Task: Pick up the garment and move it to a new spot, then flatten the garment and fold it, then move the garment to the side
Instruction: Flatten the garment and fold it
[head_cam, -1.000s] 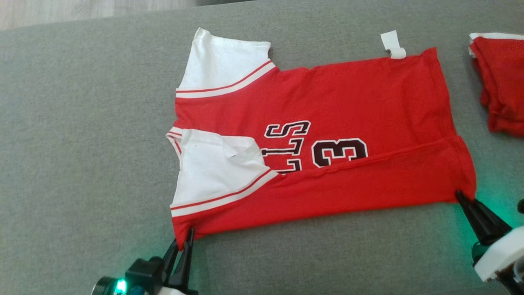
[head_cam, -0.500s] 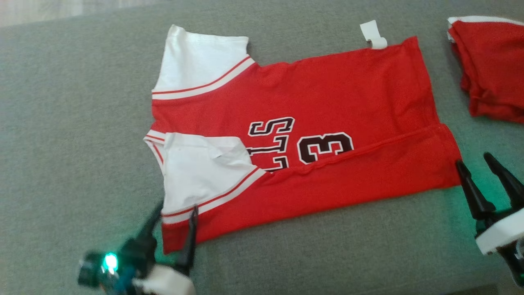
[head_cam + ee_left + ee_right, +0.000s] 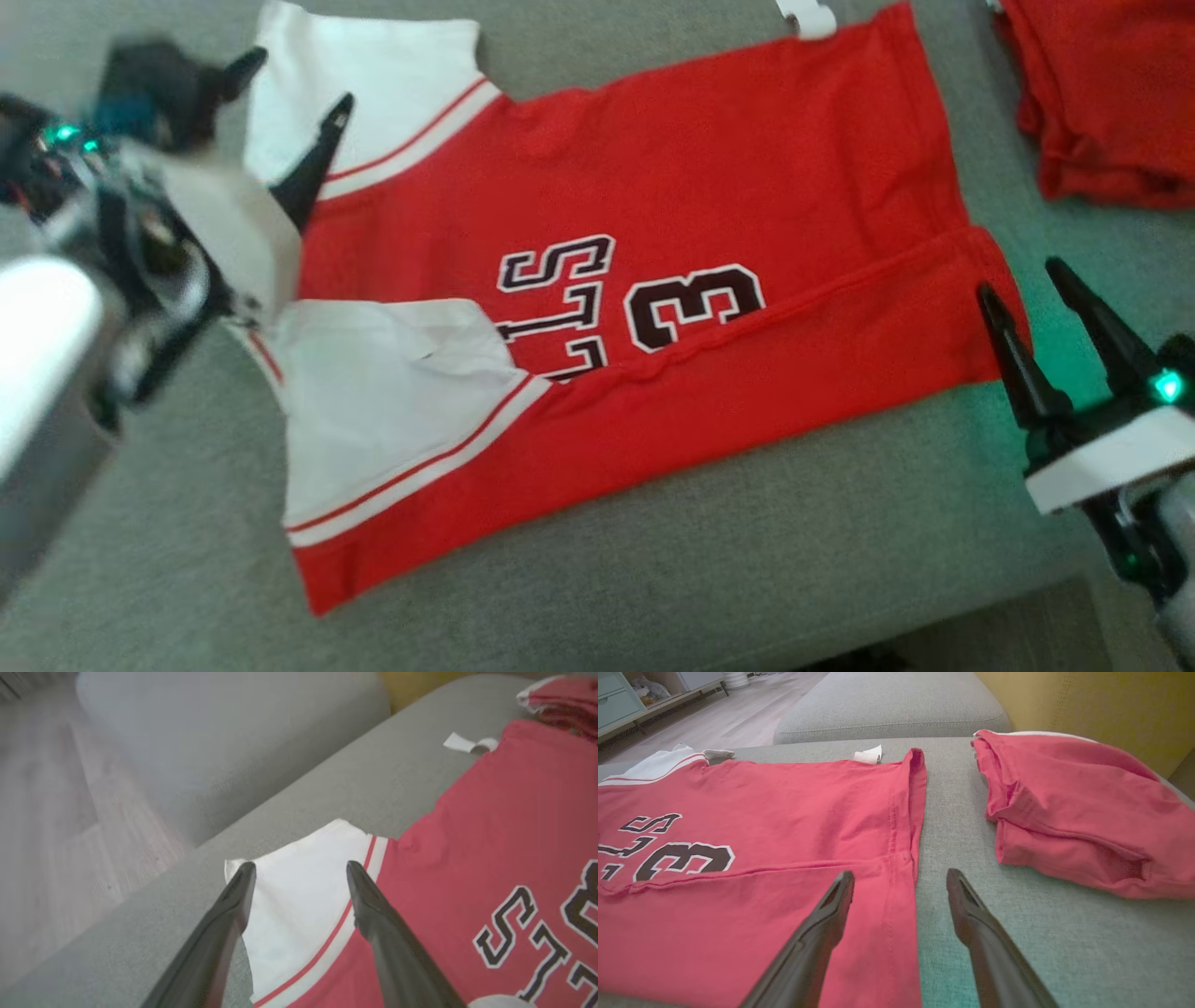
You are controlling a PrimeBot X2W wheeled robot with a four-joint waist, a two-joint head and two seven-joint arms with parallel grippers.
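The short-sleeved red-and-white knit jersey [image 3: 709, 168] lies spread on the grey upholstered cushion [image 3: 747, 560]. Its near long edge is already turned up over part of the black lettering, the near white sleeve [image 3: 373, 411] lies folded on top, and the far white sleeve [image 3: 392, 65] sticks out flat. I judge it light, thin and limp: it will sag from any pinch and holds no shape of its own. A single-layer grab could peel the fold apart, so I would pinch through all layers at a corner or hem, with two holds well apart to keep it taut. On this rough weave, dragging may bunch it, so lifting seems safer. My left end effector [image 3: 299, 81] hovers over the far sleeve, fingers spread wide with nothing in them; that sleeve's outer edge looks the natural hold. My right end effector [image 3: 1019, 278] is likewise wide open and empty, near the hem's near corner. A small white curled tag [image 3: 868, 756] sits at the far hem, and a folded red garment [image 3: 1064, 812] lies apart to the right.
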